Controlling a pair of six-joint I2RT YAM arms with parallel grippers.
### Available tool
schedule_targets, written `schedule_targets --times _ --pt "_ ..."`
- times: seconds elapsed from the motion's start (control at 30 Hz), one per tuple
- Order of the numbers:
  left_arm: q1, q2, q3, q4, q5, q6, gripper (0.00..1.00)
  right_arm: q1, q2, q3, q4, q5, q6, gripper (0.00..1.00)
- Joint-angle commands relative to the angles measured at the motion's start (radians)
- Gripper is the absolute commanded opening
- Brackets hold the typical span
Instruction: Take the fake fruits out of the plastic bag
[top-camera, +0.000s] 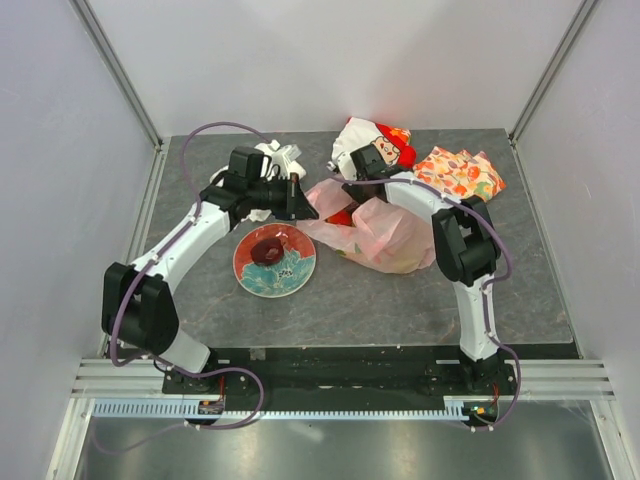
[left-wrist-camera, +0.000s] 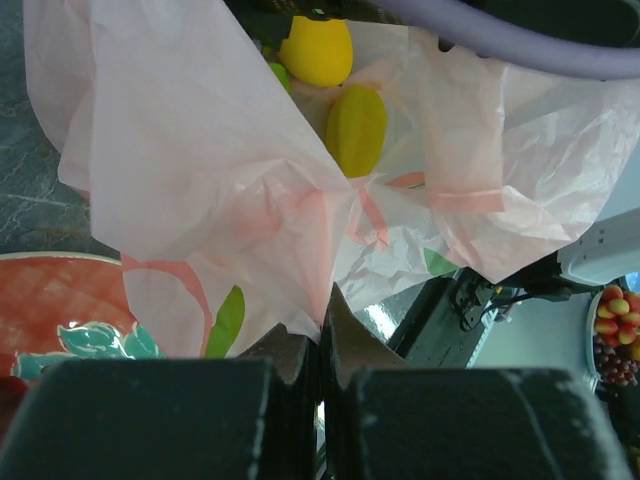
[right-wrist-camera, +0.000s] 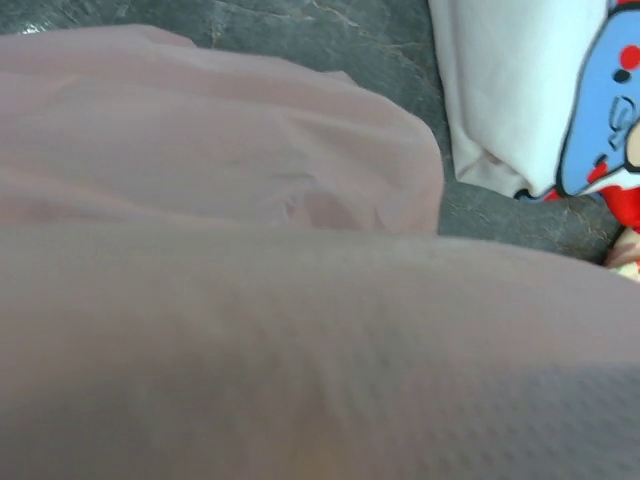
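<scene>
The pale pink plastic bag (top-camera: 375, 232) lies crumpled right of the red plate (top-camera: 290, 282). A dark red plum (top-camera: 268, 248) sits on the plate. My left gripper (top-camera: 298, 196) is shut on the bag's edge; in the left wrist view the film is pinched between the fingertips (left-wrist-camera: 345, 325) and the bag (left-wrist-camera: 200, 160) is held open. Inside it show a yellow fruit (left-wrist-camera: 316, 50) and a yellow-green piece (left-wrist-camera: 356, 128). A red fruit (top-camera: 343, 215) shows at the bag's mouth. My right gripper (top-camera: 352, 192) is at the bag's far side. In the right wrist view bag film (right-wrist-camera: 250, 330) hides its fingers.
A white cloth with cartoon print (top-camera: 375, 145) lies behind the bag and also shows in the right wrist view (right-wrist-camera: 540, 90). An orange-patterned folded cloth (top-camera: 460, 172) lies at the back right. A white crumpled item (top-camera: 270, 160) sits behind my left arm. Grey walls enclose the table.
</scene>
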Motion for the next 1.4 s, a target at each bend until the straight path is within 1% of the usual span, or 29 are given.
schedule_targets --times 0.0,0.03,0.1,0.23,0.27,0.4,0.47,0.63,0.73,0.8,0.83,0.87,0.93,0.97,1.07,1.13,1.23,1.3,1.33,1.37 --pt "-0.011 0.014 0.072 0.021 -0.004 0.044 0.02 -0.019 -0.12 0.09 -0.079 -0.055 -0.002 0.36" --pt "-0.011 0.017 0.08 0.023 -0.01 0.044 0.02 -0.022 -0.145 0.101 -0.13 -0.122 0.001 0.36" --pt "-0.019 0.031 0.098 0.021 -0.042 0.044 0.02 -0.023 -0.221 0.113 -0.179 -0.184 0.001 0.35" --pt "-0.025 0.056 0.143 0.027 -0.067 0.04 0.02 -0.023 -0.329 0.104 -0.344 -0.4 -0.043 0.36" --pt "-0.026 0.068 0.169 0.03 -0.067 0.038 0.02 -0.023 -0.373 0.08 -0.358 -0.423 -0.051 0.36" --pt "-0.031 0.105 0.244 0.035 -0.071 0.03 0.02 -0.023 -0.458 0.03 -0.406 -0.524 -0.057 0.36" --pt "-0.031 0.123 0.293 0.035 -0.077 0.032 0.02 -0.023 -0.484 0.012 -0.411 -0.552 -0.043 0.34" --pt "-0.029 0.175 0.37 0.018 -0.113 0.043 0.02 -0.025 -0.533 0.032 -0.452 -0.57 -0.043 0.31" --pt "-0.031 0.201 0.397 0.017 -0.116 0.038 0.02 -0.026 -0.568 0.064 -0.446 -0.613 -0.04 0.3" --pt "-0.028 0.22 0.407 0.017 -0.105 0.049 0.02 -0.028 -0.568 0.105 -0.434 -0.65 -0.009 0.3" --pt "-0.023 0.235 0.411 0.012 -0.111 0.052 0.02 -0.028 -0.564 0.118 -0.435 -0.656 -0.005 0.29" --pt "-0.007 0.241 0.414 -0.003 -0.152 0.046 0.02 -0.026 -0.565 0.13 -0.435 -0.658 -0.008 0.28" --pt "0.018 0.251 0.427 -0.009 -0.174 0.02 0.02 -0.028 -0.588 0.112 -0.437 -0.635 -0.034 0.27" --pt "0.035 0.252 0.433 -0.015 -0.188 0.024 0.02 -0.031 -0.602 0.078 -0.434 -0.624 -0.047 0.26" --pt "0.037 0.257 0.473 -0.034 -0.226 0.053 0.02 -0.043 -0.64 0.041 -0.414 -0.627 -0.063 0.25" --pt "0.03 0.257 0.479 -0.026 -0.214 0.061 0.02 -0.043 -0.651 0.061 -0.415 -0.649 -0.06 0.24" --pt "0.014 0.246 0.482 -0.028 -0.16 0.089 0.02 -0.056 -0.654 0.101 -0.418 -0.615 -0.087 0.24" --pt "0.006 0.24 0.479 -0.017 -0.116 0.083 0.02 -0.071 -0.657 0.102 -0.417 -0.644 -0.104 0.23" --pt "0.004 0.241 0.477 -0.009 -0.093 0.083 0.02 -0.071 -0.648 0.121 -0.415 -0.671 -0.088 0.23" --pt "0.0 0.244 0.477 0.001 -0.044 0.075 0.02 -0.071 -0.639 0.134 -0.415 -0.751 -0.068 0.24"
